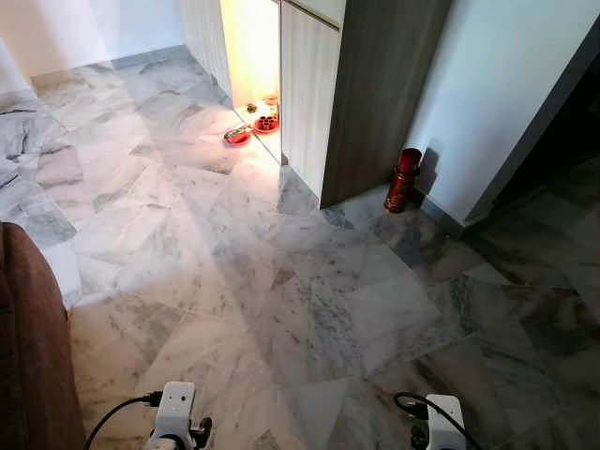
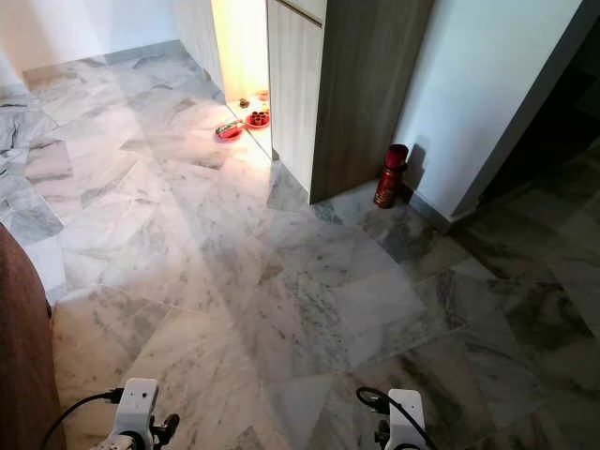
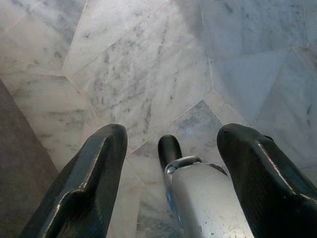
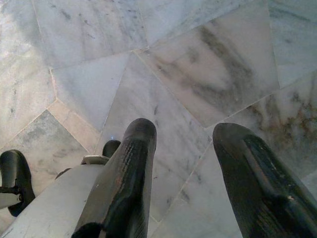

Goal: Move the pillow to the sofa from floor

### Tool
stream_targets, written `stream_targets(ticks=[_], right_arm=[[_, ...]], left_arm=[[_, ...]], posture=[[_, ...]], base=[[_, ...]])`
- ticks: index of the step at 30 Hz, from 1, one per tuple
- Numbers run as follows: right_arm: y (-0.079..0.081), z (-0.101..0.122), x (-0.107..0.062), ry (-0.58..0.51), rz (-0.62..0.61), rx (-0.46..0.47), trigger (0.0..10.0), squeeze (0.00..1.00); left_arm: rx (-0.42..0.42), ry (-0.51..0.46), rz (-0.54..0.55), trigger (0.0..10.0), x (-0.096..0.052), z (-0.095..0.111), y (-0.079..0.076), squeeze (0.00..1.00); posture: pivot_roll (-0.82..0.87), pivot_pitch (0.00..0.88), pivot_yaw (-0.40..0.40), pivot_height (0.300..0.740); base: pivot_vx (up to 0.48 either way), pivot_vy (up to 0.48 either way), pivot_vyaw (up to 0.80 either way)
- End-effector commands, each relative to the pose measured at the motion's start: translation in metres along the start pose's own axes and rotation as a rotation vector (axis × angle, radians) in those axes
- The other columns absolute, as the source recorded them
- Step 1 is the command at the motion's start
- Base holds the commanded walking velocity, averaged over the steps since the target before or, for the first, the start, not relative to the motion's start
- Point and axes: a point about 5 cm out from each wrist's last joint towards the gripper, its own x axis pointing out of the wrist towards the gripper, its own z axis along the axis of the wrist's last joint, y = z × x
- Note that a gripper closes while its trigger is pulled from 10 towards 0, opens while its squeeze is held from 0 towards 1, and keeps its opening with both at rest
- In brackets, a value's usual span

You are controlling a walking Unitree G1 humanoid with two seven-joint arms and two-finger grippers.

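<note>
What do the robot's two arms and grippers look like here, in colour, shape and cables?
Each wrist carries a white boxy module with a black cable looping into it, left and right. The left gripper has two long black fingers, thick, rounded at the tips, with a dull sheen. The right gripper has the same black fingers. A silver metal limb shows between the left fingers.

the floor is polished grey-and-white veined marble in angular slabs, smooth and glossy enough to throw back the warm light at the upper middle of the frame. the tall cabinet at the top looks like matt brown wood grain with a paler ribbed door, beside a glossy red cylinder, while the sofa at the lower left is dull brown cloth. the left hand and right hand have black fingers with a faint plastic sheen, and the robot's leg beneath is smooth silver metal.
</note>
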Motion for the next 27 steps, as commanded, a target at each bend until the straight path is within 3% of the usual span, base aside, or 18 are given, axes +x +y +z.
stream_targets(ticks=[1, 27], right_arm=[[0.0148, 0.0040, 0.0002, -0.011, 0.112, 0.214, 10.0, 0.00], [0.0142, 0.0039, 0.0003, -0.005, 0.107, 0.212, 10.0, 0.00]], left_arm=[[0.040, -0.013, 0.022, 10.0, 0.0057, 0.0182, -0.0030, 0.00], [0.041, -0.012, 0.021, 10.0, 0.0056, 0.0177, -0.0032, 0.00]], posture=[[0.01, 0.011, 0.004, 0.740], [0.01, 0.011, 0.005, 0.740]], base=[[0.000, 0.000, 0.00], [0.000, 0.000, 0.00]])
